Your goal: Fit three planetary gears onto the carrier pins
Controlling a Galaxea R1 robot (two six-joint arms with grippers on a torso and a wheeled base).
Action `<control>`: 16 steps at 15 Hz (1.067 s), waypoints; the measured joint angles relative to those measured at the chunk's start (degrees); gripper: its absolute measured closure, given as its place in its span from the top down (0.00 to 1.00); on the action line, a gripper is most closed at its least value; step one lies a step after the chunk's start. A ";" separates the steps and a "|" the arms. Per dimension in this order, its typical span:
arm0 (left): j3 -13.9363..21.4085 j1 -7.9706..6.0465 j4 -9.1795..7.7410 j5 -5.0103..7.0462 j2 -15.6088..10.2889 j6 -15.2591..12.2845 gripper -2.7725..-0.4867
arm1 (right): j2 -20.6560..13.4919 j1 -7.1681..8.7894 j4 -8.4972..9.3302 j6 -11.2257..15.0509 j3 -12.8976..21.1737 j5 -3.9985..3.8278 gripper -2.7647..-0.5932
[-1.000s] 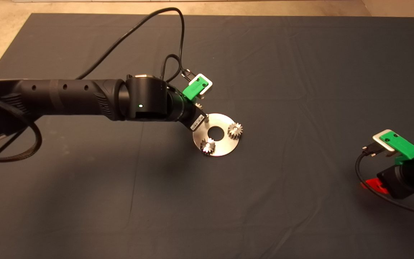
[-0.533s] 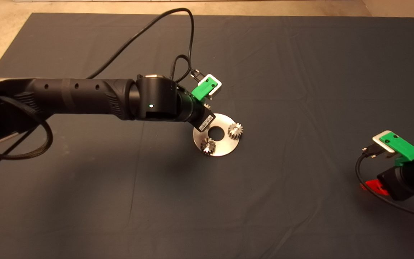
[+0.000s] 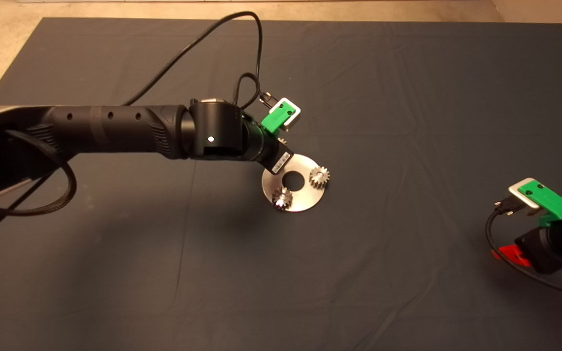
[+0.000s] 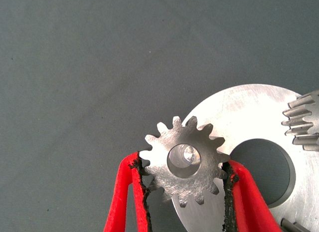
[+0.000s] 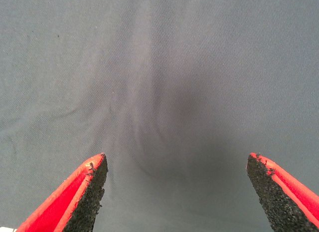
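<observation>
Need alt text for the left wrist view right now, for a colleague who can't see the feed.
The left gripper holds a small steel gear between its red fingers over the edge of the shiny carrier disc, with a pin tip showing off-centre through the bore. Another gear shows at the picture's edge, past the disc's centre hole.

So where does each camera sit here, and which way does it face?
Head view: above the mat, looking down; left arm over the disc, right gripper parked at the lower right.
Left wrist view: looks down past the left gripper, shut on a gear above a pin.
Right wrist view: open red fingers, bare mat.
Head and left wrist views share the disc.
</observation>
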 joint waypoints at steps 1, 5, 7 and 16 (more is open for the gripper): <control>0.00 0.00 -0.01 0.00 0.00 0.00 0.03 | -0.07 0.00 0.00 0.00 0.00 -0.02 0.68; 0.06 1.58 0.05 -0.42 0.13 -0.02 0.03 | -0.16 0.00 0.00 0.00 0.00 -0.02 0.68; 0.04 1.57 0.02 -1.33 0.13 -0.20 0.02 | -0.16 0.02 0.00 0.01 0.00 -0.01 0.68; 0.02 1.90 0.05 -3.06 0.16 -0.44 0.02 | -0.16 0.00 0.00 0.00 0.00 -0.01 0.68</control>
